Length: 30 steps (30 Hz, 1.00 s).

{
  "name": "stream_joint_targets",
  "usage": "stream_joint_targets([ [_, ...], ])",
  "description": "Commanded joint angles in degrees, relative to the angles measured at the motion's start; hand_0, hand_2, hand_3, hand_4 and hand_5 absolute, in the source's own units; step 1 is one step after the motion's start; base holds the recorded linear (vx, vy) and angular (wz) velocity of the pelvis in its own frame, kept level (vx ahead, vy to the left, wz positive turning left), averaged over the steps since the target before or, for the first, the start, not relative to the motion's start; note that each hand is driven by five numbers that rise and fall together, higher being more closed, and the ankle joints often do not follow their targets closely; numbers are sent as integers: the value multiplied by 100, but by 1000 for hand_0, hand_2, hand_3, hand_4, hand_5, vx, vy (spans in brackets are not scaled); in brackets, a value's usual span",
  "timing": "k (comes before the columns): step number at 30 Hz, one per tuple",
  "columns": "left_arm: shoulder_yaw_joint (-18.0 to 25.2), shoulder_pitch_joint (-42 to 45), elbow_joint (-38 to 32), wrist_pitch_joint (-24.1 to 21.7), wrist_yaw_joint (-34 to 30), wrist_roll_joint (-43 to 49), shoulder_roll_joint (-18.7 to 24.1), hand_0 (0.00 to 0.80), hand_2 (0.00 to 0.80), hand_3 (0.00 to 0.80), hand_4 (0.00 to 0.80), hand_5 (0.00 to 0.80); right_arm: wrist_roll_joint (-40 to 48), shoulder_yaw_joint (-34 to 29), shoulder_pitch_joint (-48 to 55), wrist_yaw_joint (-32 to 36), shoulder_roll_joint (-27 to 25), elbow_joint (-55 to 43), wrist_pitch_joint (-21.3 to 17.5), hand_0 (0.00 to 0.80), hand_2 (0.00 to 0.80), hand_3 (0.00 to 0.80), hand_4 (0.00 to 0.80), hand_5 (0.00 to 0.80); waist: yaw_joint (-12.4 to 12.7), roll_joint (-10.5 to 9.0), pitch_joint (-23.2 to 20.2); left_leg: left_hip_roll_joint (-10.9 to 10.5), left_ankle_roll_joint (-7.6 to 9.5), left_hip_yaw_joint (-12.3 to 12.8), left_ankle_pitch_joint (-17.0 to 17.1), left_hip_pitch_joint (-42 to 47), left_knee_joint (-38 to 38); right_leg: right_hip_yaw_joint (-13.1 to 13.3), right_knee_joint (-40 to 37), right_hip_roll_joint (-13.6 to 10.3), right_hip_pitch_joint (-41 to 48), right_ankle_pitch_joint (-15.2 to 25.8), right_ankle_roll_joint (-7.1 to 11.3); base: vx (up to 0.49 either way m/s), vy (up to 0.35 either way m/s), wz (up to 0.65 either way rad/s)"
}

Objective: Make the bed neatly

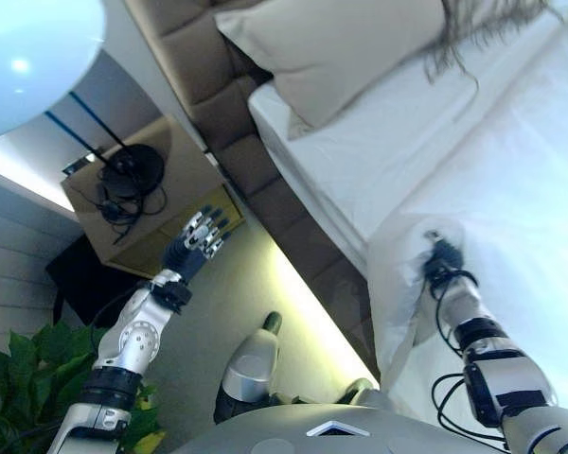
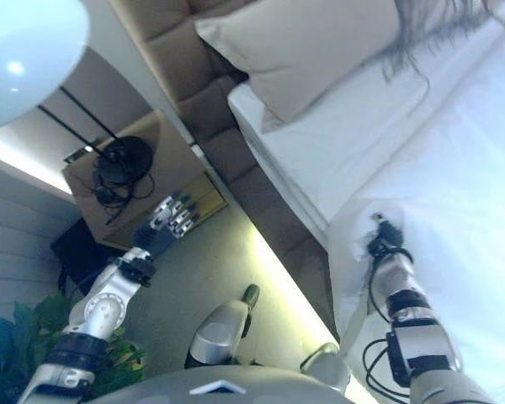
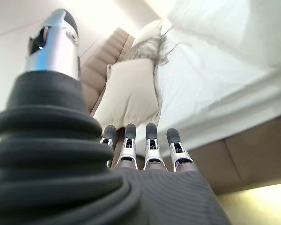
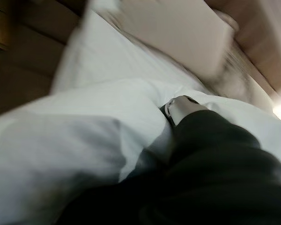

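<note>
The bed [image 1: 398, 161] is the landmark here: a white mattress on a brown padded frame, with a quilted brown headboard [image 1: 194, 57] at its top end. A white duvet [image 1: 511, 218] lies over most of the bed, its near corner bunched and hanging over the bed's side edge. The right hand [image 1: 442, 255] is pressed into that bunched corner at the side edge; cloth folds up around it. In the right wrist view only the thumb [image 4: 180, 107] shows against the white fabric, the fingers are buried in the duvet, so I cannot tell whether they grip it. A beige pillow [image 1: 336, 47] leans against the headboard at the top of the bed, and a fringed grey throw [image 1: 483, 28] lies just beside it over the next pillow. The left hand [image 1: 197, 241] hangs in the air off the bed's side, over the floor, fingers [image 3: 150, 140] straight and spread, holding nothing. Beyond it, beside the headboard, stands a wooden nightstand [image 1: 185, 165] carrying a black lamp base [image 1: 133, 168] with cords.
</note>
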Motion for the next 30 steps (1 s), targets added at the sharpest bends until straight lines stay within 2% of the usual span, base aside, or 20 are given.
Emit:
stream_joint_targets([
  [1,50,313,-247,1,-404,345,9,0,0,0,0,0,-716,478,-509,112,295,-693,55,800,800,800,800,800,456,-234,-424,169,182,-28,146,507,-563,-19,-116,-510,69,953,258,171,91,37],
  [6,167,456,-263,84,-674,467,-79,0,0,0,0,0,-1452,1279,-751,296,766,-659,326,800,800,800,800,800,745,-310,-479,172,134,-153,155,710,-688,-239,-286,-493,383,1006,293,120,63,22],
  [10,311,494,-176,221,-931,744,-101,0,0,0,0,0,-1609,1816,-850,316,1088,-826,384,800,800,800,800,800,939,-374,-471,145,99,-324,174,786,-704,-386,-217,-534,505,1006,319,101,13,15],
  [15,420,573,-10,258,-1102,919,-124,0,0,0,0,0,-1426,1782,-818,53,1297,-829,475,800,800,800,800,800,961,-373,-518,114,100,-438,209,900,-751,-447,-145,-520,581,1018,315,36,0,12],
  [17,442,670,18,175,-1160,939,-146,0,0,0,0,0,-1474,1700,-692,-19,1312,-795,470,201,201,201,201,201,940,-369,-534,129,92,-434,220,951,-796,-422,-189,-483,622,1045,321,0,0,0],
  [18,461,707,22,167,-1182,928,-151,0,0,0,0,0,-1468,1668,-636,-20,1302,-777,484,0,0,0,0,0,929,-369,-541,137,87,-426,222,968,-810,-415,-209,-471,635,1056,325,0,0,0],
  [26,477,872,82,69,-1215,929,-206,0,0,0,0,0,-1423,1404,-12,147,1201,-643,540,0,0,0,0,0,744,-361,-599,238,58,-218,196,1118,-889,-331,-304,-399,665,1078,329,-3,-3,-4],
  [30,429,916,168,-47,-1188,959,-253,0,0,0,0,0,-862,1053,432,310,1276,-433,422,0,0,0,0,0,628,-346,-609,275,73,-97,133,1198,-891,-290,-256,-408,624,1073,327,-7,-13,-13],
])
